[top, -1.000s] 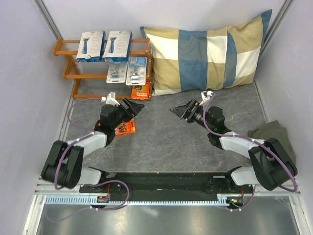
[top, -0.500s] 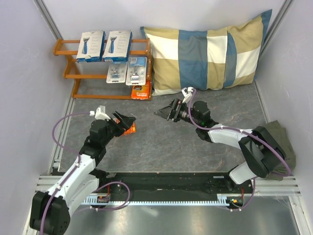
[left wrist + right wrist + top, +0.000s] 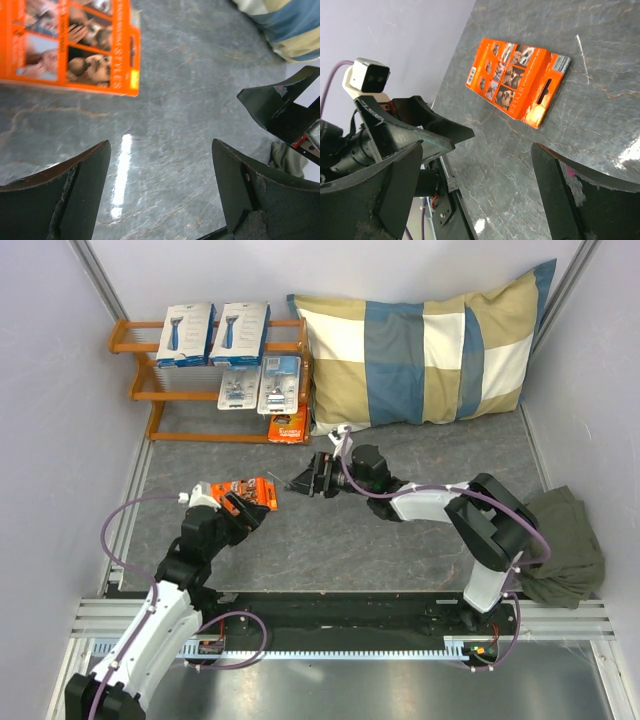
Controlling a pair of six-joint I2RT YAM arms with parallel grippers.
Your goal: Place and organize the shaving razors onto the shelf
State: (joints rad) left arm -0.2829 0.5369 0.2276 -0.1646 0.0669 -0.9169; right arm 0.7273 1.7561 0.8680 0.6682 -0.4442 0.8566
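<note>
Five razor packs already sit on the shelf (image 3: 125,337) in the far left corner of the counter (image 3: 330,550): two white boxes (image 3: 186,333) on the top tier, two blister packs (image 3: 279,385) on the middle one, and an orange pack (image 3: 288,426) at the right end of the lowest tier, just beside the pillow (image 3: 420,350). The last orange pack (image 3: 247,491) lies flat on the counter toward its left side, between the near edge and the shelf. Nothing holds it. The left fingers (image 3: 240,512) are spread wide and empty just short of it on the near side. The right fingers (image 3: 303,481) are also spread wide and empty, near its right end and aimed at it. The main risk, as I judge it, is both arms closing on the one pack and knocking fingers together, since each wrist view shows the other arm's fingers close by. A flat pack on a smooth counter may also skid away rather than be pinched. Its likely slot on the lowest tier is tight under the middle tier, so a high approach could dislodge the blister packs, and the thin rods could let a small pack tip through. The loose pack is printed with small photos of men's faces and the word "STYLES". No brand name is legible, and the print on the shelved packs is too small to read.
</note>
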